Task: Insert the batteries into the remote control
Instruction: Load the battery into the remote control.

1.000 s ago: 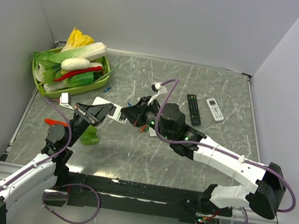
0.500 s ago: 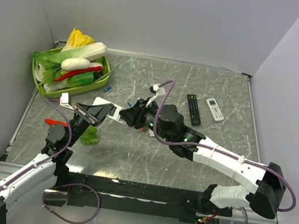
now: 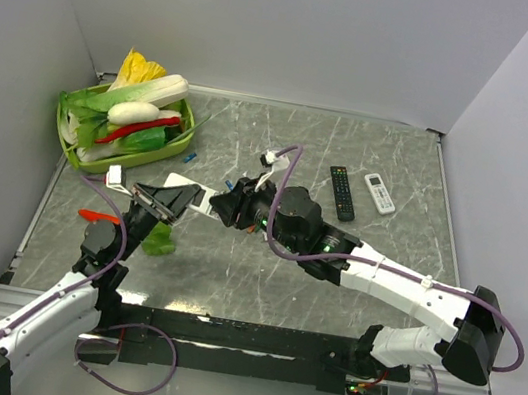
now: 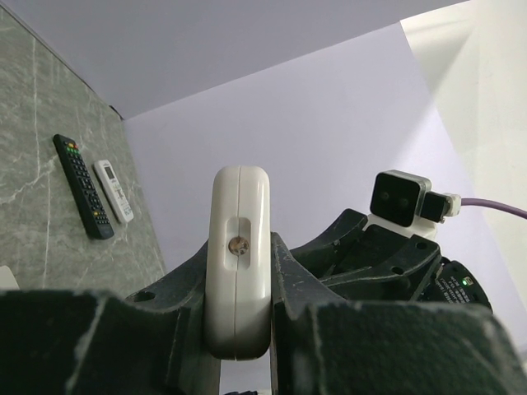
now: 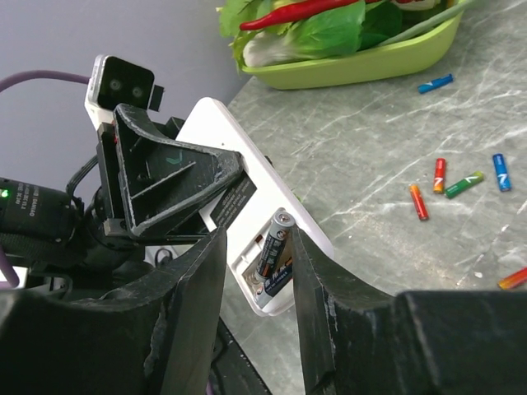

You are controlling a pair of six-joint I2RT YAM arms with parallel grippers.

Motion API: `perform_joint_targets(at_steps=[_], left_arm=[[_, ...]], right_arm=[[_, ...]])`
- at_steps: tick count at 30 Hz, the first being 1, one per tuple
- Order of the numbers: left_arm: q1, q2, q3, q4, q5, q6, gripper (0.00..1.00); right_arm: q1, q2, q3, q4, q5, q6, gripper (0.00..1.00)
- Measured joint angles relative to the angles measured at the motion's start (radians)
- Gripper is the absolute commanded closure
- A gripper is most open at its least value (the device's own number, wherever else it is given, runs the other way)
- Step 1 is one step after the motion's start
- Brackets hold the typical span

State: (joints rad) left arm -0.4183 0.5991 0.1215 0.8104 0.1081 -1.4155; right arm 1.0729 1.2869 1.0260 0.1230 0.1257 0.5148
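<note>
Two arms: both meet left of centre over the marble table point(image 3: 231, 275).
writing: small dark print block on the back of the remote control point(image 5: 284, 197), too small to read.
left arm pose: rises from the near-left corner, wrist lifted, remote held off the table with its back toward the other arm.
left gripper point(image 4: 239, 276): clamped tight on the remote's sides, white body seen end-on between the fingers.
right arm pose: stretched from the near-right base across to the remote's open end.
right gripper point(image 5: 257, 233): partway open, one finger on each side of the battery bay, gripping nothing.
batteries point(image 5: 272, 247): two, dark, in the open bay, one tilted, top end sticking up.
loose batteries point(image 5: 439, 174): six on the table near the basket: two blue, three red-orange, one green.
other remotes: two, black remote point(image 3: 342, 192) and white remote point(image 3: 379, 193), side by side, behind the right arm.
green basket point(image 5: 370, 62): one, full of vegetables, far-left corner.
</note>
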Motion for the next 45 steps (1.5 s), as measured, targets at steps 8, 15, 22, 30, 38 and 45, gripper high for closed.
perform_joint_targets(at_steps=[8, 15, 22, 30, 38, 45], left_arm=[[0.0, -0.002, 0.0, -0.003, 0.0, 0.0, 0.98], [0.0, -0.008, 0.0, -0.003, 0.003, 0.004, 0.98], [0.0, -0.004, 0.0, 0.002, 0.024, 0.008, 0.98], [0.0, 0.034, 0.0, 0.062, 0.066, 0.009, 0.98], [0.0, 0.04, 0.0, 0.098, 0.09, 0.015, 0.98], [0.0, 0.04, 0.0, 0.106, 0.1, 0.016, 0.98]], right_arm=[[0.011, -0.007, 0.042, -0.074, 0.035, -0.067, 0.47], [0.011, -0.011, 0.126, -0.163, 0.053, -0.15, 0.24], [-0.055, -0.011, 0.21, -0.235, -0.079, -0.172, 0.24], [-0.205, -0.011, 0.153, -0.22, -0.356, -0.037, 0.26], [-0.23, -0.001, 0.078, -0.13, -0.519, 0.092, 0.31], [-0.256, 0.013, 0.021, -0.045, -0.576, 0.195, 0.39]])
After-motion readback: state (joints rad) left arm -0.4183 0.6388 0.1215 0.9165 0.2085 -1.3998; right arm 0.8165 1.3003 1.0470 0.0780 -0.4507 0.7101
